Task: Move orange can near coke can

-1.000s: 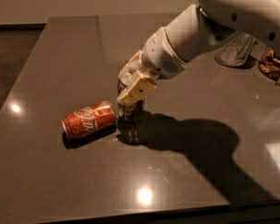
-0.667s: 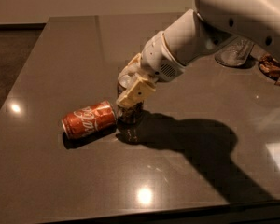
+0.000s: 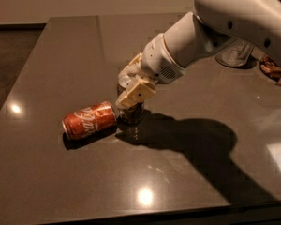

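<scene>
The coke can (image 3: 89,120), red-orange with white script, lies on its side on the dark table (image 3: 61,55), left of centre. The orange can (image 3: 131,113) stands upright right beside the coke can's right end, its body in shadow and its silver top showing between the fingers. My gripper (image 3: 132,84) comes in from the upper right on the white arm, with one tan finger on each side of the orange can's top, opening. The can's base rests on the table.
A clear glass-like object (image 3: 236,56) stands at the back right, partly behind the arm. A brown item (image 3: 272,70) lies at the right edge. The arm casts a large shadow (image 3: 196,139) to the right of the cans.
The arm's upper part has shifted slightly left. The gripper and both cans stay in nearly the same place.
</scene>
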